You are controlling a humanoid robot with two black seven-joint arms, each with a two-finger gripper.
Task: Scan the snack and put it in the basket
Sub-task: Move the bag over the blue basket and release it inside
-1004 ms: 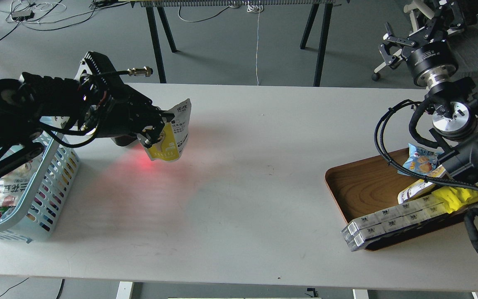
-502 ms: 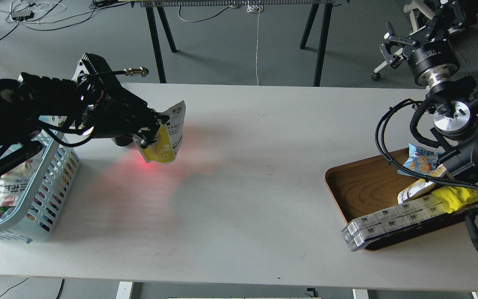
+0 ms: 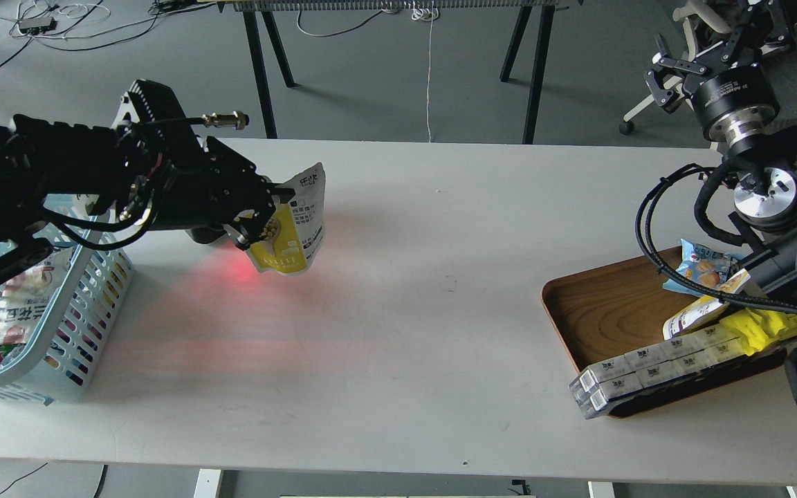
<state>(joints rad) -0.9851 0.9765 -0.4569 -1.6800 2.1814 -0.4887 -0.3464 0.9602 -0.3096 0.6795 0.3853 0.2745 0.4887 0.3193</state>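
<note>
A pale grey surface (image 3: 405, 297) fills the room's foreground, with dark trestle legs and loose cables on the floor behind it. The left gripper (image 3: 260, 221) hangs above the surface with its jaws clamped on the snack (image 3: 291, 225) — the yellow and white pouch juts out to the right of the jaws, tilted, its white top uppermost and clear of the surface. A red glow (image 3: 243, 273) sits on the surface just below the jaws. The light blue basket (image 3: 104, 277) stands to the left of and below those jaws, under the arm, with packets already lying inside. Far across to the right, the right gripper (image 3: 668, 72) is raised beyond the surface's edge — its jaws look spread, with nothing between them. Below it lies a wooden tray (image 3: 599, 308) carrying a blue chip bag (image 3: 699, 266), a bright yellow pack (image 3: 762, 328) and a row of small white boxes (image 3: 647, 366).
</note>
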